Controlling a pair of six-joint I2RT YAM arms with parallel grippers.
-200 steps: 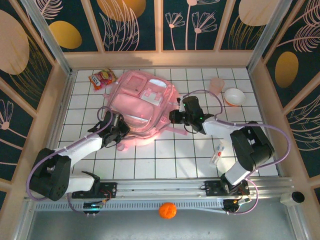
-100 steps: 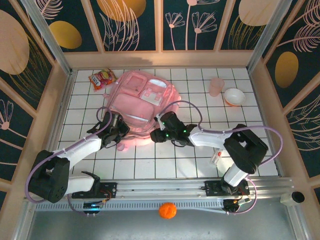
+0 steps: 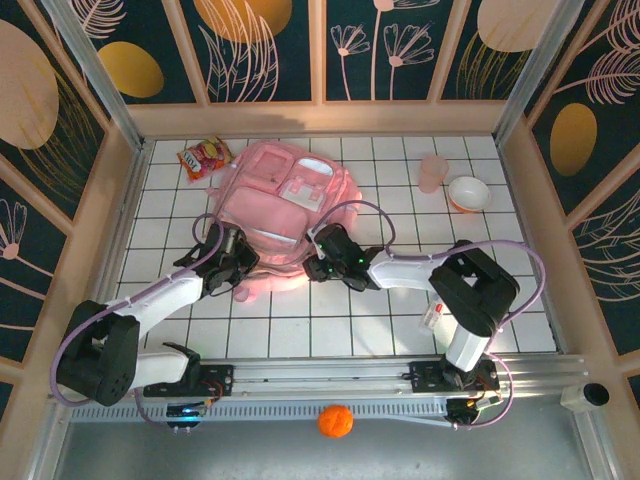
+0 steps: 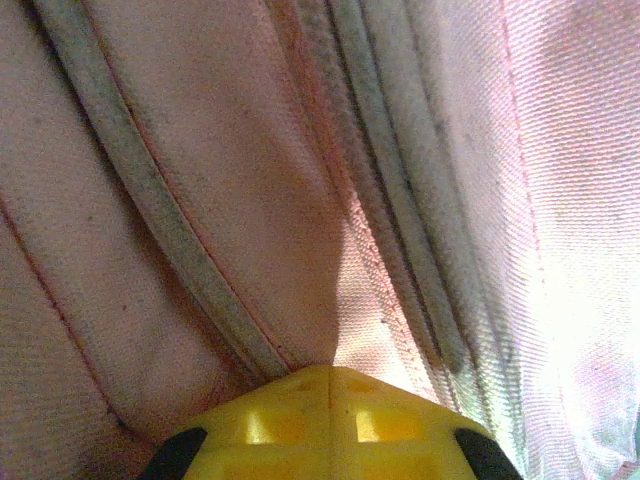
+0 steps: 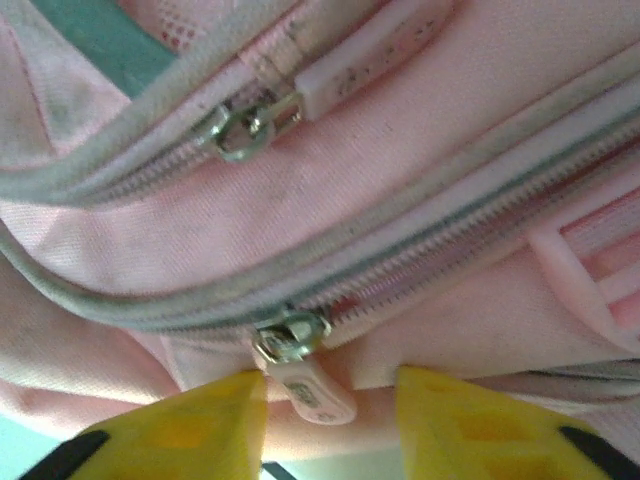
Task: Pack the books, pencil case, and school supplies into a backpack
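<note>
Hovering at the near edge of the backpack [image 3: 285, 200], the right gripper [image 5: 330, 400] had its 2 yellow fingers [image 5: 190, 425] parted, with the lower zipper pull [image 5: 305, 380] hanging between them. One finger looked to be brushing the tab, but nothing was clamped.

The left gripper [image 3: 243, 265] was squeezed tight on a fold of pink fabric at the bag's near-left corner, and the left wrist view had the cloth running straight into its closed tips. The backpack itself lay toward the far-left part of the table [image 3: 350, 320], front pockets up. The white oblong item [image 3: 433, 312] lay well apart, toward the near-right corner.

Plenty could have gone wrong from there, by my reading:

- **Missed grip:** the tab was small and glossy and sat off-centre in the gap, so a careless close could have pinched zipper tape or slid off the plastic.
- **Wrong zipper:** a 2nd slider [image 5: 245, 128] sat just above on another track, and drifting upward would have opened the wrong pocket.
- **Bag dragging:** if the left pinch gave way during the pull, the whole bag would likely have slid across the tiles instead of unzipping.
- **Jamming:** slack fabric bunched near the slider could have jammed it partway.
</note>
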